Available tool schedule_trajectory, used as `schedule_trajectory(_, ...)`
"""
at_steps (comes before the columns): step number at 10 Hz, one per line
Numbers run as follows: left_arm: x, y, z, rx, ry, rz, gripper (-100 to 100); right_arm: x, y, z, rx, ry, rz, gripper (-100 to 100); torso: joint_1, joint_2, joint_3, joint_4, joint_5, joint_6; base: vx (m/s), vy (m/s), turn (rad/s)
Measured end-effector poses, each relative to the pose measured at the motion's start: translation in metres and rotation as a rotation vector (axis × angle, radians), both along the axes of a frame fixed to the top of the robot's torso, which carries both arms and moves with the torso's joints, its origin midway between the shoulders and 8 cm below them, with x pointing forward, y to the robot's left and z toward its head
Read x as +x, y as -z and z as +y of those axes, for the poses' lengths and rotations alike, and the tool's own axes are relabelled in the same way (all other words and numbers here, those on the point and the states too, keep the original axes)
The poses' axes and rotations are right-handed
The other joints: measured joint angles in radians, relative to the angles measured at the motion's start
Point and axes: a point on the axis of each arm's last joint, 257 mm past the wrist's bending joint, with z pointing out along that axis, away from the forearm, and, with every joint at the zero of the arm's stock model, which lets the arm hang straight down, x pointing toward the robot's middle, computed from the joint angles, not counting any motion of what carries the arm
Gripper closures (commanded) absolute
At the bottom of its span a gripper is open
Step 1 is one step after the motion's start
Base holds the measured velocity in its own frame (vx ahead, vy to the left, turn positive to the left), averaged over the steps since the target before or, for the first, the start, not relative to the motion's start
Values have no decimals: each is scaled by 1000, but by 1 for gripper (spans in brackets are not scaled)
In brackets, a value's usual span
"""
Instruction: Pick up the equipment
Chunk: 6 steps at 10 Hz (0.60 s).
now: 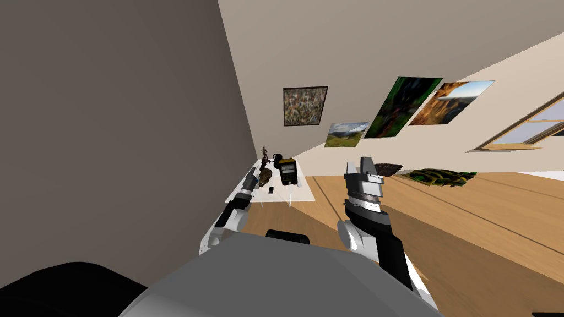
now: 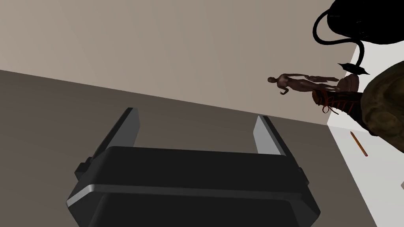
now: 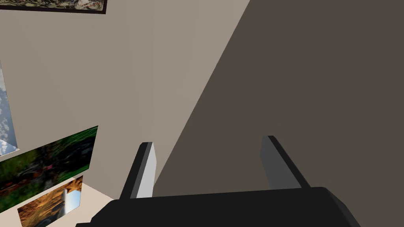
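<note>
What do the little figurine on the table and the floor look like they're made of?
Figurine: dark reddish-brown, matte; maybe bronze or carved wood, hard to say. Floor: wood boards, warm tan with long seam lines, low sheen.

Olive lump (image 2: 384, 106) cropped, equipment (image 1: 287, 173) details too small

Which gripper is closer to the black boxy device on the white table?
Left. The left gripper hovers at the table edge, beside the black device, a brown lump between them. The right gripper hangs over the floor, farther off on the other side.
</note>
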Motion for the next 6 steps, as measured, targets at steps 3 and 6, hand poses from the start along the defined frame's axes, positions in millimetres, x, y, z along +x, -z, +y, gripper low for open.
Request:
schedule_trajectory(3, 12, 34, 1, -11, 39, 119, -100, 0, 0, 0, 0, 0, 0, 0, 0, 0, 0, 0, 0, 1, -16, 32, -105)
schedule_trajectory(6, 20, 73, 0, -24, 69, 230, -100, 0, 0, 0, 0, 0, 0, 0, 0, 0, 0, 0, 0, 0, -15, 32, -156)
